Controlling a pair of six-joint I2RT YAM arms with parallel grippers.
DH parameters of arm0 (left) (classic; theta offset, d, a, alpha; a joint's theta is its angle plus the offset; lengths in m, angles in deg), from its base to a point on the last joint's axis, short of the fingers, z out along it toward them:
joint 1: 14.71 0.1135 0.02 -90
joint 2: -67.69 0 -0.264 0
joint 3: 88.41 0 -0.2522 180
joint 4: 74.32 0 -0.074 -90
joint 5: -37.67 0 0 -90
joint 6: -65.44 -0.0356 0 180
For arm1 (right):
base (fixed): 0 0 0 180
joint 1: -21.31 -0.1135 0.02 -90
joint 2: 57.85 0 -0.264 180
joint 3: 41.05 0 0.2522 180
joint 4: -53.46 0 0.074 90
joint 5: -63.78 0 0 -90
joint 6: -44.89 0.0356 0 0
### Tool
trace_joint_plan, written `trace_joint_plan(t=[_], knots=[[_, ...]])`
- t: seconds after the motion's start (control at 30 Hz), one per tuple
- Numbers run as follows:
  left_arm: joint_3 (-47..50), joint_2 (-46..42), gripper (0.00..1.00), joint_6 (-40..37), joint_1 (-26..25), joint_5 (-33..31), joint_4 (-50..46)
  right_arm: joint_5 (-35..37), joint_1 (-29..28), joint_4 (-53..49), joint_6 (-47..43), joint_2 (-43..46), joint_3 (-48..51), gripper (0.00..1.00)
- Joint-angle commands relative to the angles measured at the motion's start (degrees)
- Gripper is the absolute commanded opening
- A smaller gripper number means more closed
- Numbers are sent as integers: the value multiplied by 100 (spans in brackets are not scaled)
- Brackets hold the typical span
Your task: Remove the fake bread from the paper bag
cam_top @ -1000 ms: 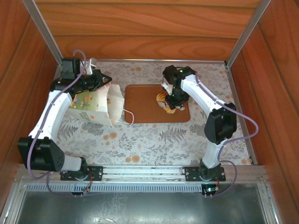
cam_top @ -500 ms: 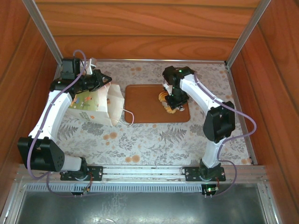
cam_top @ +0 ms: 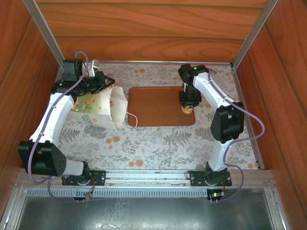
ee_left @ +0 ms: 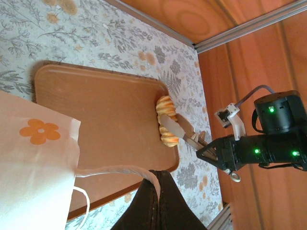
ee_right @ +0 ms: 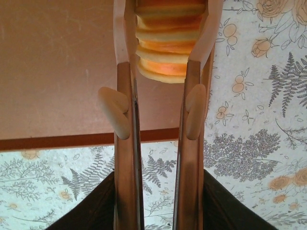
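Right gripper (cam_top: 186, 106) is down at the right edge of the brown board (cam_top: 148, 105), and it has the fake bread (cam_top: 185, 110), a ridged golden roll, squeezed between its two fingers! From the right wrist, the fake bread (ee_right: 165, 52) sits snug between the wooden fingers (ee_right: 125, 91), which press on either side, narrow jaws clamped on it, just inside the board (ee_right: 57, 62) edge with the floral tablecloth (ee_right: 249, 120) beyond. The left wrist view has the roll (ee_left: 164, 120) on the board's (ee_left: 105, 110) far right side, the right gripper (ee_left: 181, 132) on top of it. Off the board's left side stands the paper bag (cam_top: 93, 108), mouth facing the board, cord handle (cam_top: 130, 120) trailing toward it. Left gripper (cam_top: 105, 82) is pinched on one of the bag's cord handles; the white cord runs straight into its dark fingers (ee_left: 156, 196)
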Motion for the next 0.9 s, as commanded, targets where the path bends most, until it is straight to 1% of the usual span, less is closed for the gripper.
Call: trace_joint_plan(t=[0.0, 0.23, 0.4, 0.63, 0.7, 0.87], knots=[[-1, -54, 0, -69, -27, 128, 146, 31, 69, -79, 201, -116, -290, 41], [0, -33, 0, -48, -30, 118, 154, -69, 128, -21, -117, -344, -537, 42], [0, -38, 0, -43, -32, 117, 156, 148, 147, -224, -148, -557, -680, 45], [-1, -17, 0, -43, -30, 118, 164, 195, 147, -118, -219, -464, -699, 49], [-1, -18, 0, -41, -31, 108, 163, 42, 154, 55, -356, -360, -605, 42], [1, -27, 0, -34, -27, 112, 164, 53, 156, 47, -567, -433, -635, 42]])
